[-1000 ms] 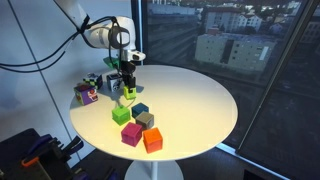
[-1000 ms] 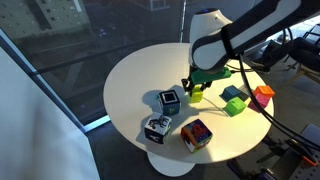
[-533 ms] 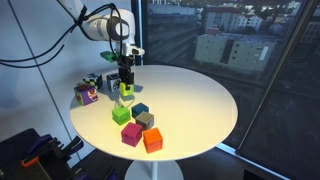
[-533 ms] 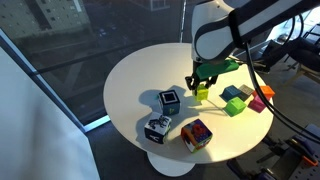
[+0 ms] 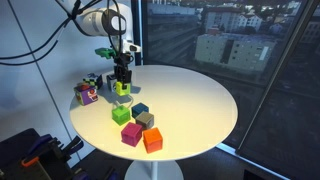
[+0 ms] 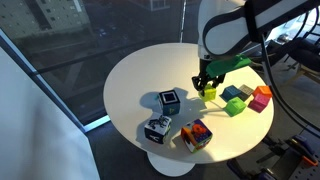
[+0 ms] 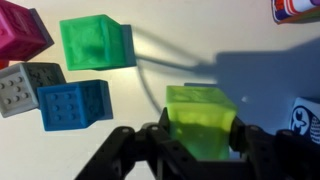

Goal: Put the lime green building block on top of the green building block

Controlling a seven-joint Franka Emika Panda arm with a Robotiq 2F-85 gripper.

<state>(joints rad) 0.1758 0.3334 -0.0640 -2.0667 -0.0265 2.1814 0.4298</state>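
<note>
We record a round white table (image 5: 200, 100). Above it, the fingers (image 7: 150, 140) are clamped on the lime green building block (image 7: 200, 120), lifted off the surface. The green building block (image 7: 92, 44) sits apart from it, near a teal cube (image 7: 75, 104).

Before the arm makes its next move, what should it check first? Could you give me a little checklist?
1. Hold on the lime green block: ok. The end effector clamps it from both sides.
2. Block off the table: ok. It appears lifted, and its shadow falls on the surface to one side.
3. Top of the green block: ok. Nothing sits on it.
4. Lime green block lined up above the green block: not ok. It hangs off to one side, with bare table beneath.
5. Room to come down beside the green block: cannot tell. The teal block sits close to it.
</note>
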